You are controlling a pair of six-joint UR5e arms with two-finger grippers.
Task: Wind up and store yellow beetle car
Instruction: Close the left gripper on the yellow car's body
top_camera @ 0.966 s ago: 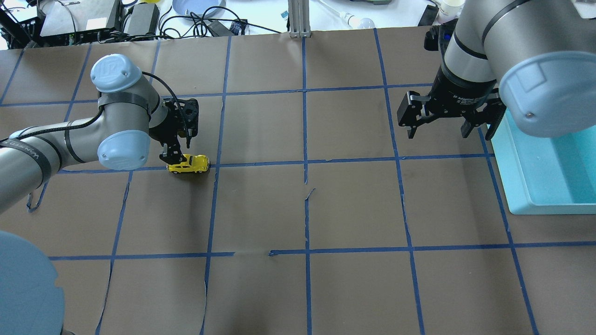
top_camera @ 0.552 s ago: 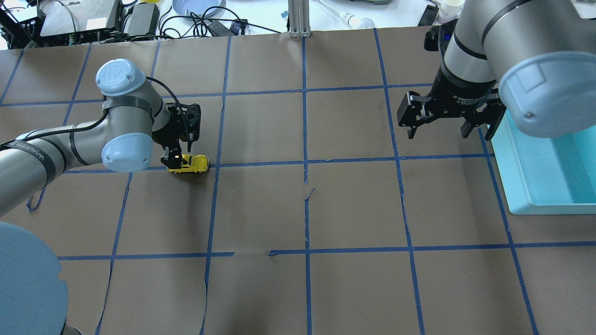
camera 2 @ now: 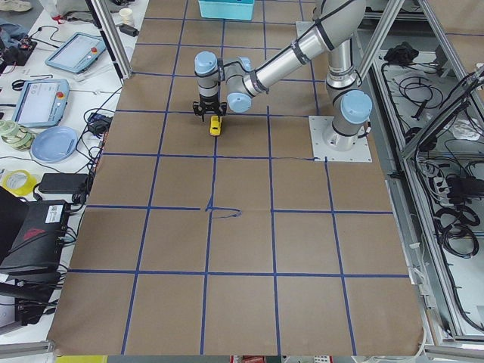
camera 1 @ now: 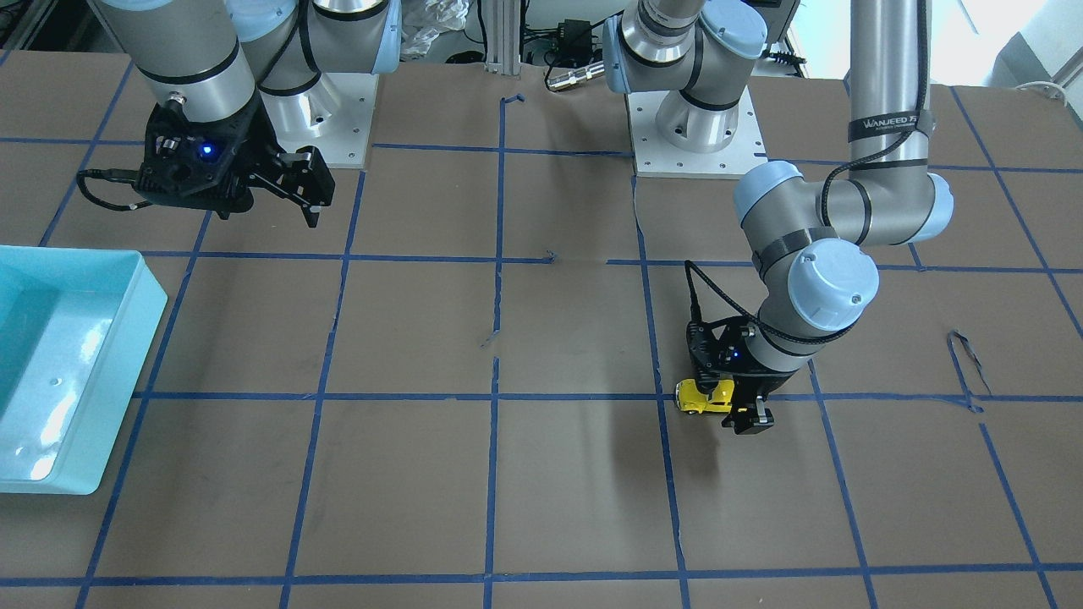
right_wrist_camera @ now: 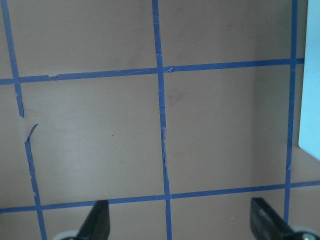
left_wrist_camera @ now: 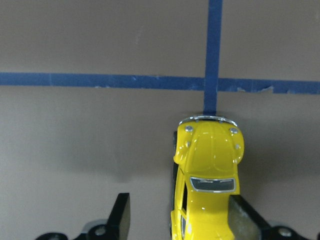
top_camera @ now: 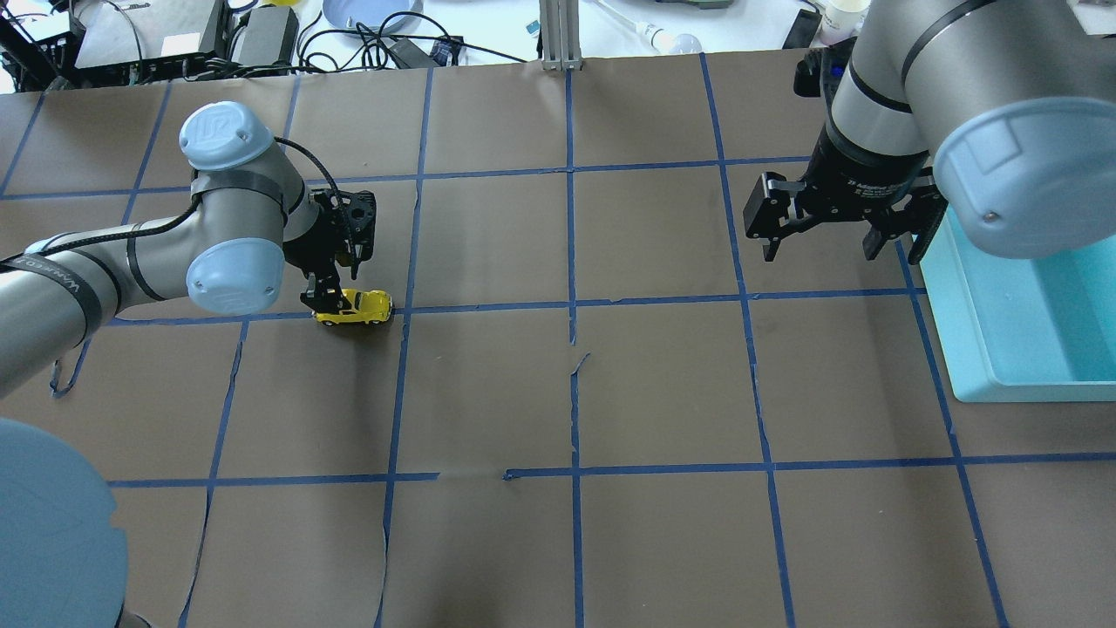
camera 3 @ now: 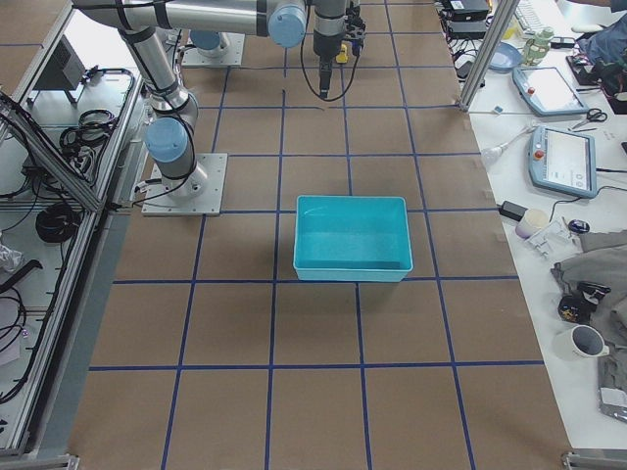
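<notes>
The yellow beetle car (top_camera: 357, 307) stands on its wheels on the brown table paper, on a blue tape line at the left. My left gripper (top_camera: 327, 298) is down over its rear end, jaws open. In the left wrist view the car (left_wrist_camera: 210, 165) sits between the fingers, touching the right finger (left_wrist_camera: 245, 215), with a gap to the left finger (left_wrist_camera: 121, 215). The front-facing view shows the car (camera 1: 699, 397) at the left gripper (camera 1: 738, 410). My right gripper (top_camera: 837, 249) is open and empty, hovering beside the teal bin (top_camera: 981, 371).
The teal bin (camera 1: 140, 338) at the table's right end holds nothing visible; it also shows in the right side view (camera 3: 353, 202). Blue tape lines grid the brown paper. Cables, a plate and devices lie beyond the far edge (top_camera: 366, 26).
The left arm's elbow shifted slightly and came back. The left gripper stays over the car, which has not moved. The right arm is still.
</notes>
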